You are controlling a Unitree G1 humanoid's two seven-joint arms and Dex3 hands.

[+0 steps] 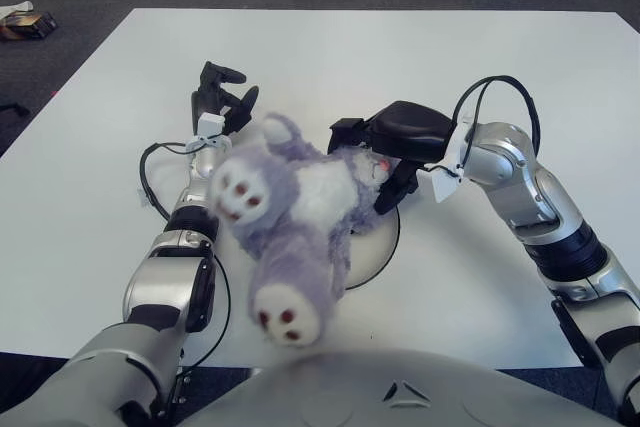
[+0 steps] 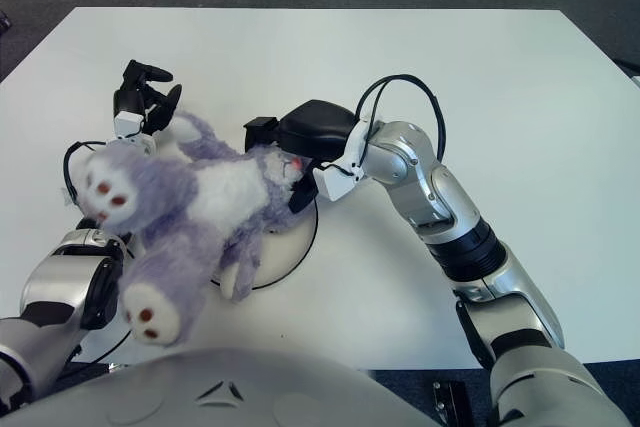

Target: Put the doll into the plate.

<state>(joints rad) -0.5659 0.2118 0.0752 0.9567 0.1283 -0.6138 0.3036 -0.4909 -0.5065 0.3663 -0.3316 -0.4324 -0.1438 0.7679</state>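
The doll (image 1: 300,207) is a grey-purple plush with a white belly and white-soled feet. It lies tilted over the white plate (image 1: 385,244) in the middle of the table, feet toward me and raised. My right hand (image 1: 385,157) is at the doll's head, its black fingers closed around it from the right. My left hand (image 1: 220,99) shows just beyond the doll's raised paw on the left, fingers spread, holding nothing. The doll hides most of the plate; only the plate's right rim shows.
The white table (image 1: 500,57) has dark carpet around it. A small box (image 1: 25,24) lies on the floor at the far left. A black cable (image 1: 150,182) loops beside my left forearm.
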